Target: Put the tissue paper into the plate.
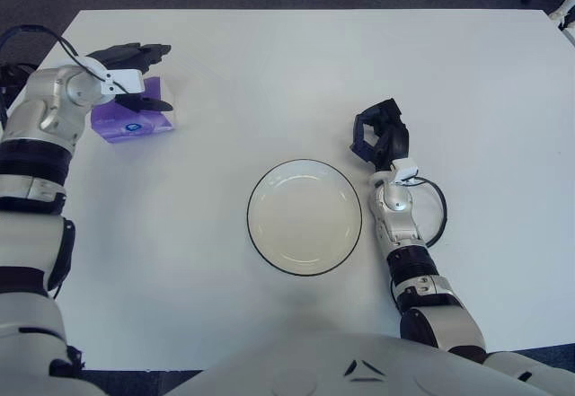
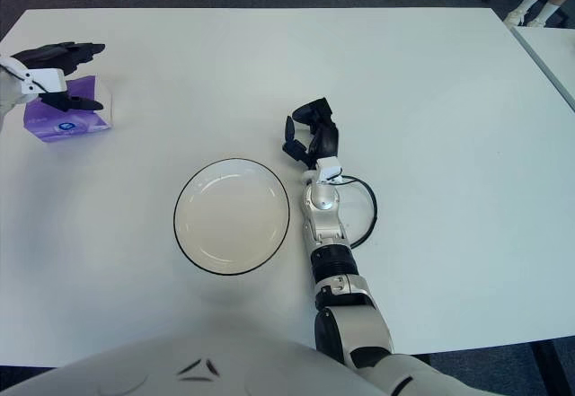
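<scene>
White table (image 1: 269, 73) fills the view. At about ten o'clock sits the purple tissue paper pack (image 1: 133, 119), its long side running left to right. Over it is the left hand (image 1: 135, 77), fingers spread around the top of the pack. In the middle is the plate (image 1: 305, 217). Just past it at two o'clock is the right hand (image 1: 381, 133), fingers curled and holding nothing.

1. The left hand (image 1: 135, 77) has black fingers on a white palm block.
2. The right hand (image 1: 380, 133) is also black, with a white wrist.
3. Both forearms are silver-white with black joint bands (a thin black cable loops beside each).
</scene>
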{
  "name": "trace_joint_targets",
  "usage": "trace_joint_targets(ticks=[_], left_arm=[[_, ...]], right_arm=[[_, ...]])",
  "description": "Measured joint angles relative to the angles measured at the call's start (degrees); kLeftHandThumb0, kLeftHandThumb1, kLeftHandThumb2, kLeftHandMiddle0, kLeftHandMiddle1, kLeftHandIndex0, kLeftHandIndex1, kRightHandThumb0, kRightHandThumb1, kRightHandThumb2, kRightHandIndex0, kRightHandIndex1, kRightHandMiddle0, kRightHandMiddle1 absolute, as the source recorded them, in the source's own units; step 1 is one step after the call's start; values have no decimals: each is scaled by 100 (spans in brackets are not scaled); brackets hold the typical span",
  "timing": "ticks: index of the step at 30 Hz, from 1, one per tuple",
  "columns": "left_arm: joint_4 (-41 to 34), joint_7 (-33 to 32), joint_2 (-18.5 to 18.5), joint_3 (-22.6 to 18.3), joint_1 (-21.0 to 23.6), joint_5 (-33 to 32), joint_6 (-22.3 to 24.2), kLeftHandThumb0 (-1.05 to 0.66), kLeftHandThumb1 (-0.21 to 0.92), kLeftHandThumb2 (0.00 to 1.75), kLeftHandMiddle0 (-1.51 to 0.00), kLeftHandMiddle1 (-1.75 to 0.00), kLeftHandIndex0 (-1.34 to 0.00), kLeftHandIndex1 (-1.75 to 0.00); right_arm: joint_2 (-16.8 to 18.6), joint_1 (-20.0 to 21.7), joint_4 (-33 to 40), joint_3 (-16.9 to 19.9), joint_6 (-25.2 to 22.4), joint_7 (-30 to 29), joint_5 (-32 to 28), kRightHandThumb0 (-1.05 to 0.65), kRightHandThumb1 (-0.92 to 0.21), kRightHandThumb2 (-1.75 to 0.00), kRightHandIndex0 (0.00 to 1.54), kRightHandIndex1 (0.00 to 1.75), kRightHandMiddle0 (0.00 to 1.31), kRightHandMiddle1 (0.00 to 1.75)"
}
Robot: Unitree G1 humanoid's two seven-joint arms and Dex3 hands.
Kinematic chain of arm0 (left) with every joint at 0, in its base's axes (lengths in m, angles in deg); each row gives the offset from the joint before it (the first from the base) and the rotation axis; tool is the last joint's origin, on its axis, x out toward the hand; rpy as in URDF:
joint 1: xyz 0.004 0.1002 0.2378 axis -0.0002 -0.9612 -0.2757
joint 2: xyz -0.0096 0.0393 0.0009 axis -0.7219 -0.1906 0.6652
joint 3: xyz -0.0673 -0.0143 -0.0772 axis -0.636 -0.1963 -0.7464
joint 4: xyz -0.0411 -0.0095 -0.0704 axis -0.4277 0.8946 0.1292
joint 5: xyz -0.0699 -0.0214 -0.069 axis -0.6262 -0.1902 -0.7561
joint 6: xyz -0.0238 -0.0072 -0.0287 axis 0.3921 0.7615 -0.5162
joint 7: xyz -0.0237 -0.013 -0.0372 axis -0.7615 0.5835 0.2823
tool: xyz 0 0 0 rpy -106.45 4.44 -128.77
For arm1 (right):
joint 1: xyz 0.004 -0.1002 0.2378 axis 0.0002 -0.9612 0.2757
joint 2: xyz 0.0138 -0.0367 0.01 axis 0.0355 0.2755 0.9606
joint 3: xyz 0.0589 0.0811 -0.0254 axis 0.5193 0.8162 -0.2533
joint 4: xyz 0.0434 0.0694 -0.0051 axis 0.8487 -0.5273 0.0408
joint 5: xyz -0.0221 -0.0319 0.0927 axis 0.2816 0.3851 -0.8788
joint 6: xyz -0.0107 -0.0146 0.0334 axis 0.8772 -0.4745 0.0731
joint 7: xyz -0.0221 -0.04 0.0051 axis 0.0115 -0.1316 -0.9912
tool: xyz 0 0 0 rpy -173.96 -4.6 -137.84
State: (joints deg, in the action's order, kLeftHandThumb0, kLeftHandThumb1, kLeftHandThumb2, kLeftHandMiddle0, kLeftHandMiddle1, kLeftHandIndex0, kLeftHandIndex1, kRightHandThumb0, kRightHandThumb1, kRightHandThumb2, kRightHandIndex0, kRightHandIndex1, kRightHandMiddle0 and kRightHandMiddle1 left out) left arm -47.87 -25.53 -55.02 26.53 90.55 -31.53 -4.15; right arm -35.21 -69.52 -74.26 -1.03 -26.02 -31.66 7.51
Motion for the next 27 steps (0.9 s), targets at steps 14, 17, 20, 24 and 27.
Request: trace_joint_targets(ticks=[14,17,20,24,27], left_arm=[[345,852,138,121,10,-159,46,-95,69,49,0,0,0,0],[345,993,114,121,25,-238,20,-96,70,49,0,0,0,0],[346,1097,80,123,29,-254,-49,-96,71,49,0,0,0,0],[345,1219,43,123,28,-310,-116,-95,71,49,0,0,0,0],[314,1332,20,128,27,-352,-127,-93,71,48,0,0,0,0]], right_arm=[[16,-3,56,44,-37,7,-24,-40,-58,-99,63,139,40,175],[16,-3,56,45,-44,6,-24,-40,-58,-99,63,138,40,175],[16,-3,56,46,-49,4,-24,-40,-58,-99,63,138,40,175],[15,-3,56,47,-48,4,-23,-40,-58,-99,63,138,40,175],[13,-3,56,47,-47,4,-22,-40,-58,-99,63,138,40,175]])
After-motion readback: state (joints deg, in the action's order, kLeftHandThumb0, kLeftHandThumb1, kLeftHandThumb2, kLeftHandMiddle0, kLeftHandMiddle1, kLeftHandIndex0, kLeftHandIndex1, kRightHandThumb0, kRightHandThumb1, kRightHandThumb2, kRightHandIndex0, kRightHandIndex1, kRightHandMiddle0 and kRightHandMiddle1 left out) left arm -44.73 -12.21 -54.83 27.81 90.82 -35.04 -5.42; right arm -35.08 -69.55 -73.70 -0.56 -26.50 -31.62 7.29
